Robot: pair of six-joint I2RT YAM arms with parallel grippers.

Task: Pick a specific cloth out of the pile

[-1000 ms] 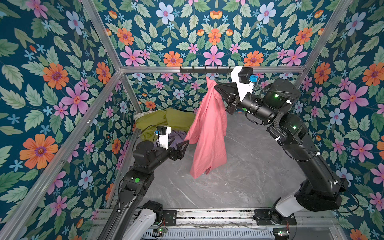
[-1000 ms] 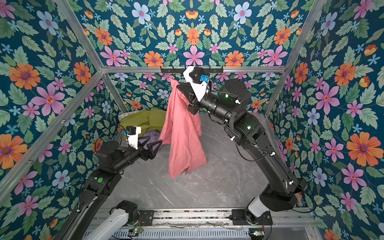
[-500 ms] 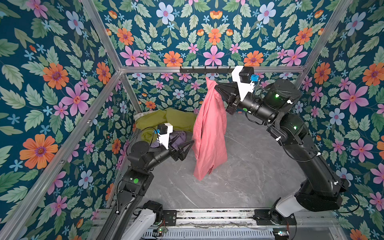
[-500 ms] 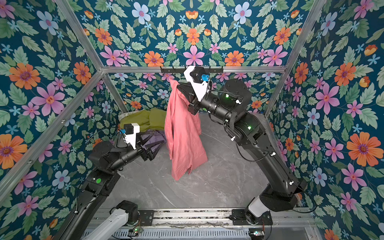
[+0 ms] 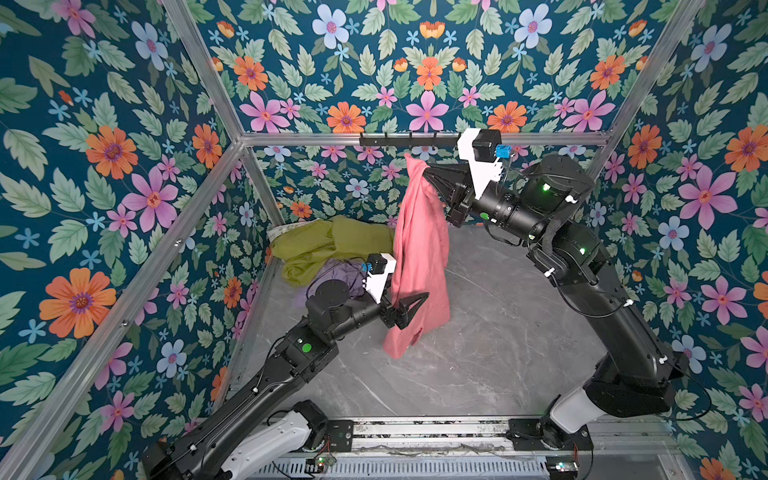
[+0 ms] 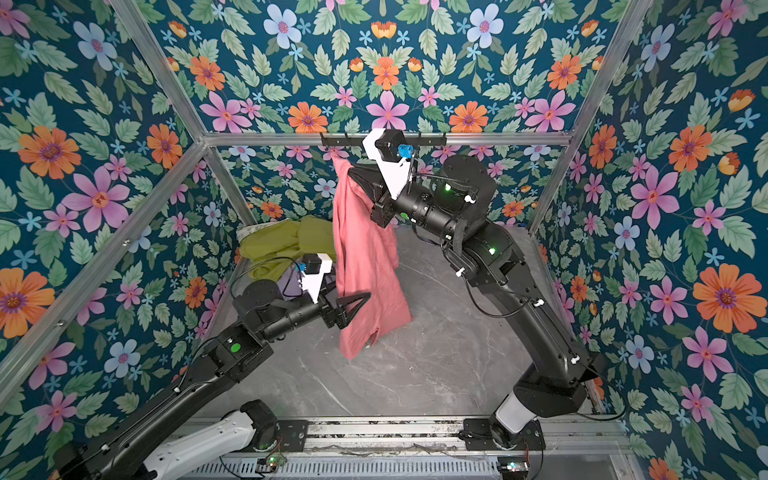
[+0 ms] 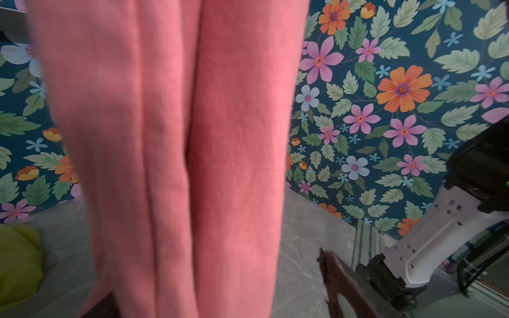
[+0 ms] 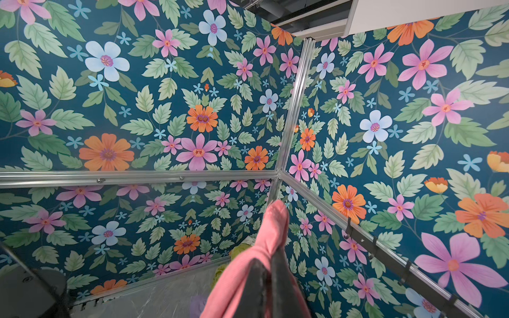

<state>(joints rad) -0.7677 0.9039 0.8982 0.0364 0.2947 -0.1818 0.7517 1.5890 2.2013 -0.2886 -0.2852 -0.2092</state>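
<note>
Holds pink cloth (image 5: pixel 422 249) by top w/ clamped right gripper (image 5: pixel 427 172), hanging vertical, clear of pile (image 5: pixel 328 245) at back; has left gripper (image 5: pixel 417 301) spread wide at its lower part, nearest for 2nd grab.

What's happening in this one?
The right gripper is shut on the top of the salmon-pink cloth, holding it up near the hook rail so it hangs apart from the pile in the far left corner. The left gripper, jaws open, sits at the cloth's lower part without closing on it.
</note>
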